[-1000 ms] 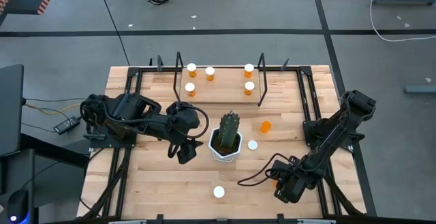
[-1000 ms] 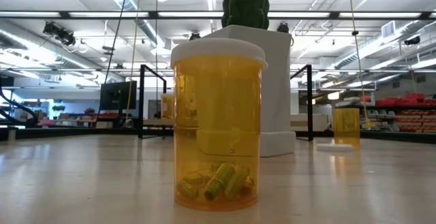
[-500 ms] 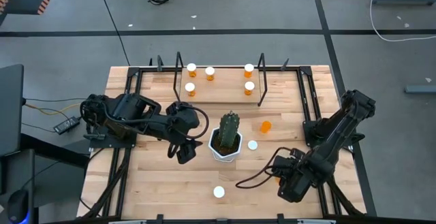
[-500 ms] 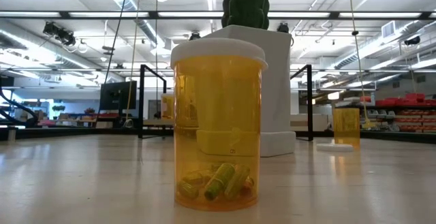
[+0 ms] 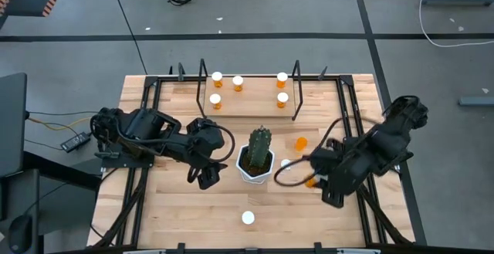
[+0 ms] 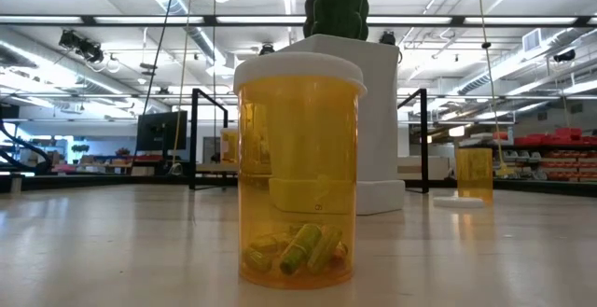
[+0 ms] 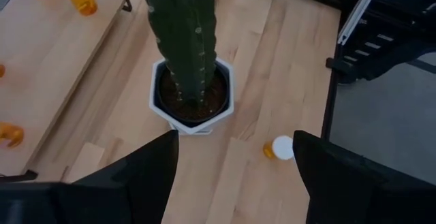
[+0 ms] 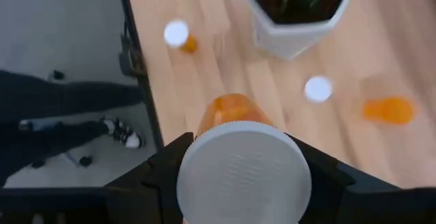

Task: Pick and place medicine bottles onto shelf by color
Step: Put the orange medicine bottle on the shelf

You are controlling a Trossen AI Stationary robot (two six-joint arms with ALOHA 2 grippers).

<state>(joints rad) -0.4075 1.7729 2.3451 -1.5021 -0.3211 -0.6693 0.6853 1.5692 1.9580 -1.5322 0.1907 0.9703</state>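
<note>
**Eight bottles on a wood table: five shelved, one gripped**

You had a light wood plank table (image 5: 177, 208) edged by a black metal frame, standing on a grey concrete floor (image 5: 309, 7) crossed by dark seams and a few cables. Across the table at surface height, you saw a large workshop hall with strip lights and red racks far back.

The shelf (image 5: 248, 103) stood at the far edge of the table. Five bottles stood on it, all white-capped: three to the left (image 5: 217, 77) (image 5: 238, 81) (image 5: 215, 99) and two to the right (image 5: 282, 78) (image 5: 282, 98).

You had one cactus (image 5: 257, 152) in a white pot at mid-table. One orange bottle without a cap (image 5: 300, 143) stood right of it, and one loose white cap (image 5: 286, 164) lay just beside the pot. One more capped bottle (image 5: 247, 218) stood alone near the front edge; up close it held a few yellow-green capsules (image 6: 298, 246).

Your right hand (image 5: 315, 178) hung over the table right of the cactus, its fingers closed around an eighth bottle (image 8: 238, 166), white cap toward the wrist camera. The orange body showed just past the cap.

Your left hand (image 5: 205, 174) hovered left of the cactus with its fingers (image 7: 129, 176) spread and nothing between them.

That made eight bottles, one loose cap, one cactus, one shelf.
</note>
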